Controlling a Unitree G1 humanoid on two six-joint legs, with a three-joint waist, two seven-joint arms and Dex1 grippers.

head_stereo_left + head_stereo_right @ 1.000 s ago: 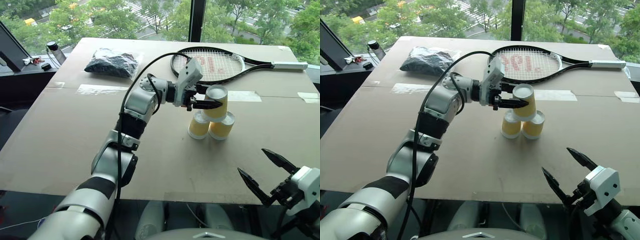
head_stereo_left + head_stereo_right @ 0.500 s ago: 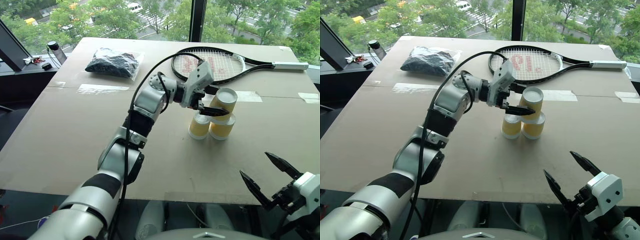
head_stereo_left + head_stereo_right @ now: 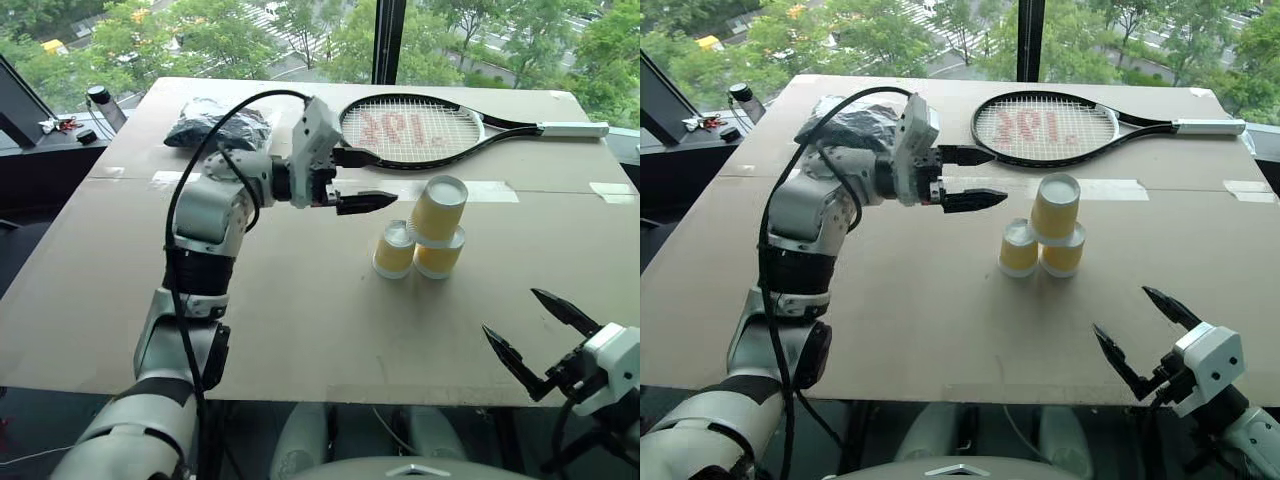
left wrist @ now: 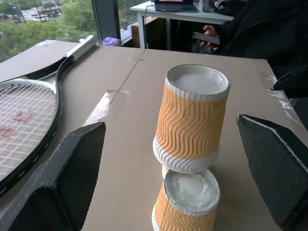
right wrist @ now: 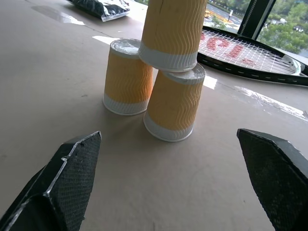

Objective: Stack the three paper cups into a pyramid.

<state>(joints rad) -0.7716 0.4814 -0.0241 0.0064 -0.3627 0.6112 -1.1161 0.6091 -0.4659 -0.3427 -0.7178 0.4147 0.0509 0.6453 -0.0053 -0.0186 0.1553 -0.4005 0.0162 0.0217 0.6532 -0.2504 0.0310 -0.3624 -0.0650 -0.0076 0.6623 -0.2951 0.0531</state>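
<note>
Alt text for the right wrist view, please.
Three upside-down paper cups stand on the brown table: two side by side, the third tilted, resting on the nearer one. A tennis racket lies behind; two open black fingers frame the foreground.

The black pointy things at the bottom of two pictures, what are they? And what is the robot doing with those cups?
Those are the robot's fingers. It has two arms, each ending in a gripper with two black fingers, and a small camera on each wrist looks out between them. The two wide pictures come from cameras in its head, looking down over a big brown table.

The left gripper is open and holds nothing; it hangs in the air beside the cups. The right gripper is open too, near the table's front edge.

On the table are three yellow paper cups, upside down. Two bottom cups stand side by side, and the top cup sits above them, leaning a little, mostly on the right one. Behind lie a tennis racket and a dark bag.
</note>
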